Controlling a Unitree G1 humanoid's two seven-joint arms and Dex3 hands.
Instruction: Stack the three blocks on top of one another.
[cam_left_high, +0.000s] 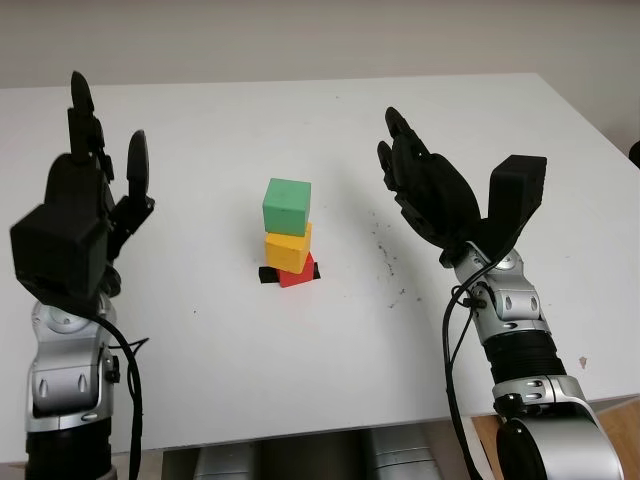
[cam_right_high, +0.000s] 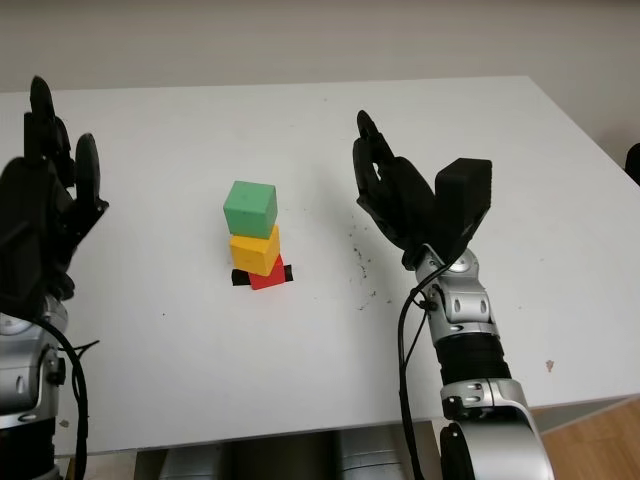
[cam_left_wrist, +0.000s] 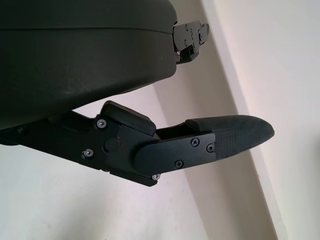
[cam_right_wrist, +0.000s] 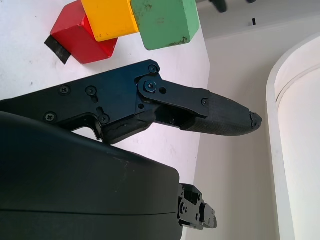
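Three blocks stand stacked at the middle of the white table (cam_left_high: 300, 120): a red block (cam_left_high: 298, 273) at the bottom on a black tape mark (cam_left_high: 270, 274), a yellow block (cam_left_high: 288, 246) on it, and a green block (cam_left_high: 286, 205) on top, each a little offset. My left hand (cam_left_high: 105, 175) is raised to the left of the stack, open and holding nothing. My right hand (cam_left_high: 425, 180) is raised to the right of it, open, apart from the blocks. The right wrist view shows the stack: red block (cam_right_wrist: 80, 34), yellow block (cam_right_wrist: 110, 17), green block (cam_right_wrist: 162, 21).
Small dark specks (cam_left_high: 385, 255) mark the table between the stack and my right hand. The table's front edge (cam_left_high: 300, 430) runs beneath my forearms, and its right edge (cam_left_high: 590, 130) lies beyond my right hand.
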